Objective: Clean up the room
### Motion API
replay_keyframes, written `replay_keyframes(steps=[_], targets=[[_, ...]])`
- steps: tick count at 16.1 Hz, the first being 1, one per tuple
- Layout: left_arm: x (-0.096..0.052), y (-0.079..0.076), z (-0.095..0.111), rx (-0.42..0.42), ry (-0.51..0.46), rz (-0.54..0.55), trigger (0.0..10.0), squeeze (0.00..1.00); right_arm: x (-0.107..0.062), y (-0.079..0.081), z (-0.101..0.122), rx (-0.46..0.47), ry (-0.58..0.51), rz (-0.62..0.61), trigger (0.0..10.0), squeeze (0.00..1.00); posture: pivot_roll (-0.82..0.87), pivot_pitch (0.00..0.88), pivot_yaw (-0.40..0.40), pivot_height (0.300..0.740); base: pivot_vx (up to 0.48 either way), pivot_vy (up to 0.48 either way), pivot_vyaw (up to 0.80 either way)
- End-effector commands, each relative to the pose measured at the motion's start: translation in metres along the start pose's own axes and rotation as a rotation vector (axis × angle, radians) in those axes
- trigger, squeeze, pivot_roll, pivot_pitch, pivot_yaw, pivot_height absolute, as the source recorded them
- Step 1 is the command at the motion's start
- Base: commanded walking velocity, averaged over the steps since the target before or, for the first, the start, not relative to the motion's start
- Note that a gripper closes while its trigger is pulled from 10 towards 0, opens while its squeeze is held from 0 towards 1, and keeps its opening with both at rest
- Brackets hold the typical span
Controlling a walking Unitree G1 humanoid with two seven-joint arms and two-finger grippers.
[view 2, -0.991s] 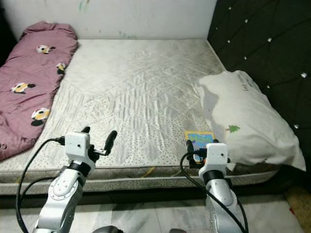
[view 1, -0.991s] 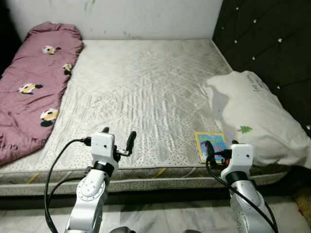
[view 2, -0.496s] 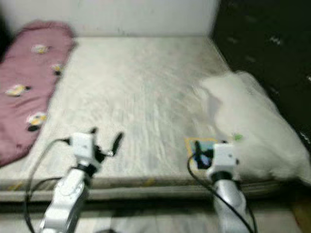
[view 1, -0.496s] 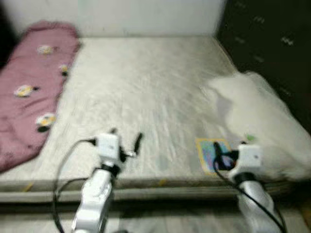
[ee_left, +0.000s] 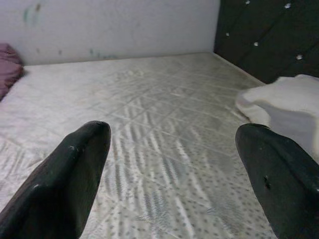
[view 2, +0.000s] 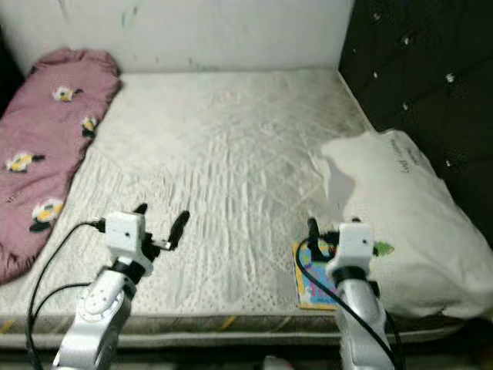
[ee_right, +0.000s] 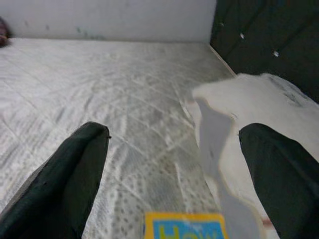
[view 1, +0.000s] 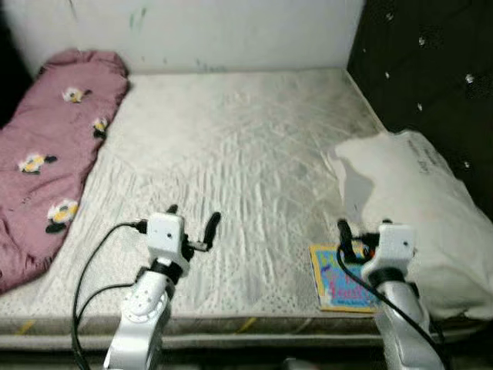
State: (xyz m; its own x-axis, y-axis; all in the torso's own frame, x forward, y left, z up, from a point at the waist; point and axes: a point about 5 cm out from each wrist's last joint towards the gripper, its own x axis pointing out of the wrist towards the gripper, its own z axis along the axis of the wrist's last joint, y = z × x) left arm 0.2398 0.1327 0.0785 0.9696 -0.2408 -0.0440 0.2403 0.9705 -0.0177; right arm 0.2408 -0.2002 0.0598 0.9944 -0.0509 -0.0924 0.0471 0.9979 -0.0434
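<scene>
A: Where is the thing to be tidied found?

B: A children's picture book is seen lying flat on the bare mattress, close to its near edge, with its right side touching or tucked under the white pillow. Its yellow-bordered cover is partly hidden by the right gripper, which is held just above it. The title cannot be read in full.

A: How are the fingers set?

B: Both pairs are spread wide and nothing is held. In the right wrist view the fingers are seen far apart, with the top edge of the book between them. The left gripper is held over bare mattress, well apart from the book.

A: What else is noted?

B: A pink cartoon-print quilt is bundled along the left side, and a dark tufted headboard is seen behind the pillow.

A: What could be spoiled from here?

B: The book is thin and flat on a soft surface, so the cover could be creased, or the book pushed off the near edge, if the fingers are closed too shallowly. The pillow could also be caught.
</scene>
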Motion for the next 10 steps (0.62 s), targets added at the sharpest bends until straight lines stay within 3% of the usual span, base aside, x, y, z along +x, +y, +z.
replay_keyframes(steps=[1, 4, 7, 10], targets=[[-0.0012, 0.0029, -0.0041, 0.012, 0.027, 0.003, 10.0, 0.00, -0.0007, 0.0016, -0.0021, 0.006, 0.010, 0.000, 10.0, 0.00, -0.01, 0.010, 0.019, 0.740, 0.000, 0.000, 0.00], [-0.0009, 0.0037, -0.0063, 0.003, 0.040, 0.023, 10.0, 0.00, 0.0032, 0.0036, -0.0005, 0.021, 0.009, -0.008, 10.0, 0.00, -0.02, 0.008, 0.010, 0.740, 0.000, 0.000, 0.00], [0.0023, 0.0019, -0.0079, 0.003, 0.046, 0.025, 10.0, 0.00, 0.0057, 0.0028, 0.0007, 0.014, 0.006, -0.006, 10.0, 0.00, -0.02, 0.011, 0.011, 0.740, 0.000, 0.480, -0.78], [0.0040, 0.0027, -0.0060, 0.007, 0.036, 0.028, 10.0, 0.00, 0.0076, 0.0027, 0.0035, 0.004, -0.005, -0.001, 10.0, 0.00, -0.02, 0.024, 0.014, 0.740, 0.000, 0.480, 0.00]])
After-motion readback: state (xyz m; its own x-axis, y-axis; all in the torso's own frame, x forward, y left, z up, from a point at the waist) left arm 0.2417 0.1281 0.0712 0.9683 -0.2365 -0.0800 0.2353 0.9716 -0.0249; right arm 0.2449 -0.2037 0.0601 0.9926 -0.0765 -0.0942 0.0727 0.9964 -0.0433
